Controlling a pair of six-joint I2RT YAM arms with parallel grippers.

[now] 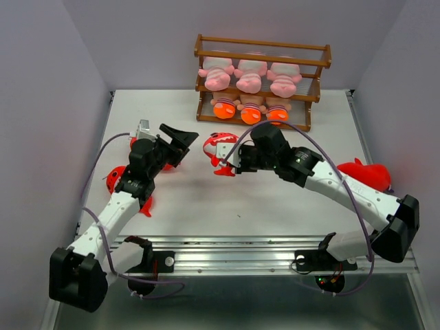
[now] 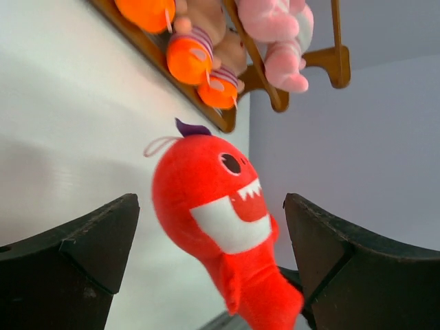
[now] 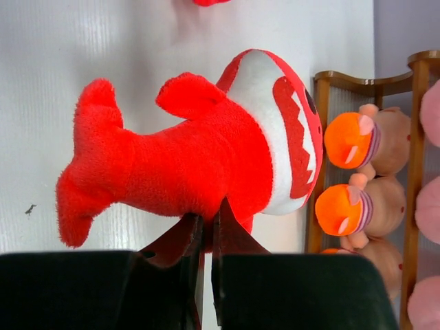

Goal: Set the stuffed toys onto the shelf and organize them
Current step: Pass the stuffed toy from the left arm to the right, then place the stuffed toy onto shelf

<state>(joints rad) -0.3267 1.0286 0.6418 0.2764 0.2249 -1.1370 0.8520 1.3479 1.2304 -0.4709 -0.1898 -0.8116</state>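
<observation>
Currently the red plush shark with a white toothy mouth (image 1: 220, 152) hangs over the middle of the white bench (image 1: 275, 213), off the front left corner of the brown wooden three-tier shelf (image 1: 261, 47). Right fingers (image 3: 223, 230) are pressed together, pinching its belly fabric, probably for carrying it to the top tier. Left fingers (image 2: 89, 251) are spread wide and aimed at the shark, which sits just beyond their tips, not touching.

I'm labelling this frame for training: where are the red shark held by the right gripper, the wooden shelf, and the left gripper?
red shark (image 3: 206, 158), right wrist view, middle of its body.
wooden shelf (image 1: 309, 62), top view, front top rail.
left gripper (image 1: 187, 146), top view, gap between its open fingertips.
</observation>
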